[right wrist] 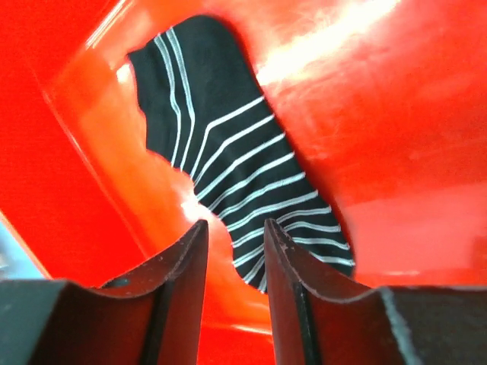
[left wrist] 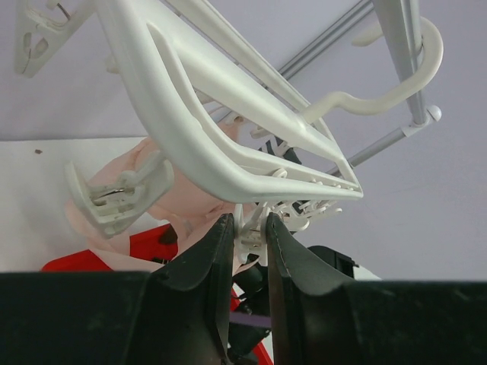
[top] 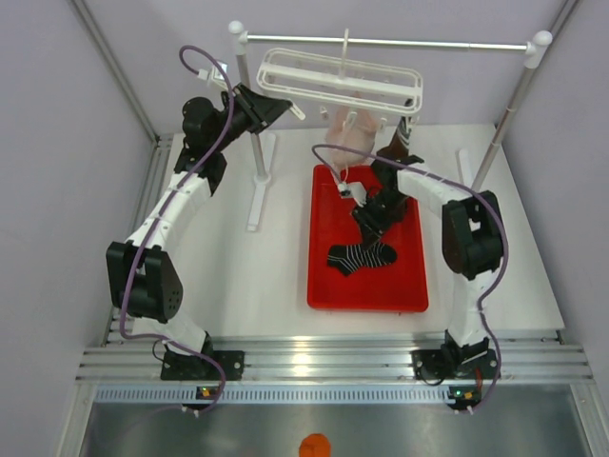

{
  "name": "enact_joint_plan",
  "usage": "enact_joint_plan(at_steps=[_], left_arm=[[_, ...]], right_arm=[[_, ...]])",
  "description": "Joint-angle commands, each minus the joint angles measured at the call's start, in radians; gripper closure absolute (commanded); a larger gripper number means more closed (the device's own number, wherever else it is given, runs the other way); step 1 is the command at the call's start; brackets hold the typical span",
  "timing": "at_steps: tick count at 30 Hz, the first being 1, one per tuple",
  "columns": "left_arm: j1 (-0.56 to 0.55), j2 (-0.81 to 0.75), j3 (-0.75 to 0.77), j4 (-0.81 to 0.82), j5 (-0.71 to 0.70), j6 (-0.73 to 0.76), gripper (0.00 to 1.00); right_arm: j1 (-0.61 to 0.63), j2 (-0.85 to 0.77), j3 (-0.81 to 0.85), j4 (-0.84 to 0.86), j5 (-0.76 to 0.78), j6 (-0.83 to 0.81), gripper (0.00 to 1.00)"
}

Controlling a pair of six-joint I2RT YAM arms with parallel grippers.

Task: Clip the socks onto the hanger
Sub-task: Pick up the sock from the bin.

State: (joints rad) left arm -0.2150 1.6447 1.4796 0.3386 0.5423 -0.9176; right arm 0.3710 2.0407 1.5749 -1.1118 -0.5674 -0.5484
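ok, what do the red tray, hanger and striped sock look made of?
The red tray: probably hard plastic, glossy, judging by the bright glare. The hanger: white moulded plastic, smooth, slightly shiny. The striped sock: likely knit fabric, matte, lying limp; fibre unclear.

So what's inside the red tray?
One black striped sock lies on the floor of the tray. The right hand hangs over the tray's far part, so whatever lies beneath it there is hidden.

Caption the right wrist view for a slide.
Right gripper, jaws open, hovers above a black striped sock in the red tray.
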Motion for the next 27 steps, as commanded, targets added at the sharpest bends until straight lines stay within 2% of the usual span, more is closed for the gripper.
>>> enact_joint_plan(at_steps=[1, 2, 4, 5, 9, 11, 14, 19, 27], left_arm=[[0.000, -0.014, 0.045, 0.030, 0.019, 0.005, 1.00], [0.000, -0.016, 0.042, 0.031, 0.019, 0.006, 1.00], [0.000, -0.017, 0.038, 0.034, 0.022, 0.006, 1.00], [0.000, -0.017, 0.036, 0.036, 0.021, 0.006, 1.00], [0.000, -0.011, 0.028, 0.051, 0.018, 0.000, 1.00], [0.000, -0.011, 0.027, 0.051, 0.018, 0.000, 1.00], [0.000, -0.013, 0.039, 0.039, 0.021, 0.013, 1.00], [0.000, -0.016, 0.036, 0.036, 0.024, 0.017, 1.00], [0.003, -0.020, 0.021, 0.043, 0.027, 0.013, 1.00]], right_arm=[[0.014, -0.225, -0.080, 0.102, -0.013, -0.269, 0.64], [0.023, -0.262, -0.111, 0.137, -0.015, -0.412, 0.58], [0.045, -0.353, -0.191, 0.233, -0.020, -0.555, 0.54], [0.054, -0.372, -0.214, 0.250, -0.023, -0.694, 0.48], [0.094, -0.381, -0.260, 0.257, -0.023, -1.019, 0.46], [0.117, -0.327, -0.233, 0.181, -0.003, -1.176, 0.47], [0.158, -0.246, -0.188, 0.110, 0.058, -1.278, 0.49], [0.210, -0.171, -0.177, 0.113, 0.126, -1.338, 0.50], [0.259, -0.171, -0.179, 0.115, 0.126, -1.387, 0.51]])
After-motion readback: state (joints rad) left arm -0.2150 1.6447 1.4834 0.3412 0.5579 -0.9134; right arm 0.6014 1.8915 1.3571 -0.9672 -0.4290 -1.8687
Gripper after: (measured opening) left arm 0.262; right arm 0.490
